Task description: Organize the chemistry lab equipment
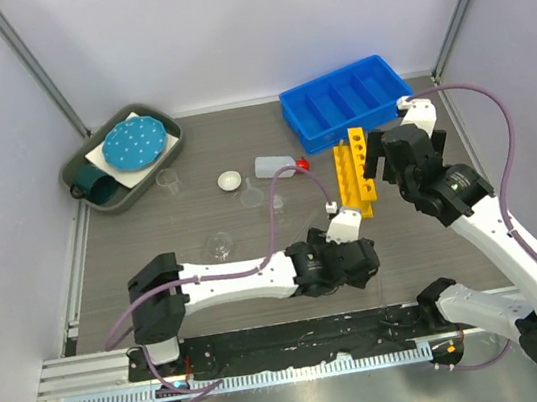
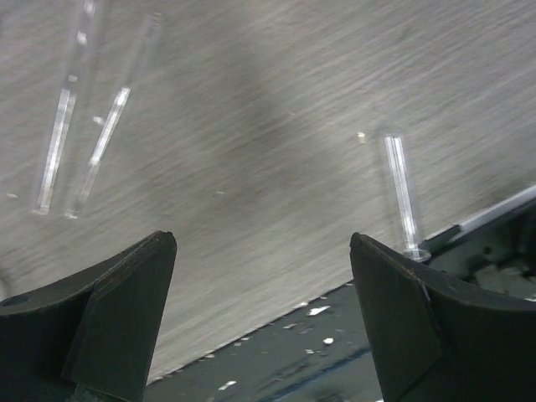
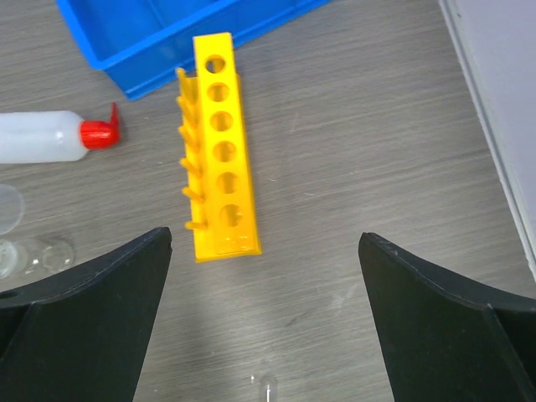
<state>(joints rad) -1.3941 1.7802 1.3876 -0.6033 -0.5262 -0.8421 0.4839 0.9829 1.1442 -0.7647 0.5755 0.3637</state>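
Blk wedge fingers [image 2: 126, 285]; thin clear glass tube [image 2: 400, 188] on woodgrain tbl [image 2: 276, 126].

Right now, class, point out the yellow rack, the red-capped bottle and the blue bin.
yellow rack [image 3: 223, 136], right wrist view, top face between two holes.
red-capped bottle [image 3: 46, 136], right wrist view, translucent body.
blue bin [image 1: 325, 136], top external view, near wall.

The table [image 1: 153, 240] holds one blue bin [image 1: 312, 138] at one o'clock, with four compartments, and one yellow rack [image 3: 223, 152] with six holes. There is one red-capped bottle [image 1: 272, 167], one white dish [image 1: 230, 179], one funnel [image 1: 252, 196], two beakers [image 1: 168, 180] and one flask [image 1: 220, 244]. The left wrist view shows three clear tubes [image 2: 401, 188]. One green tray [image 1: 69, 171] sits at ten o'clock with one teal disc [image 1: 134, 145].
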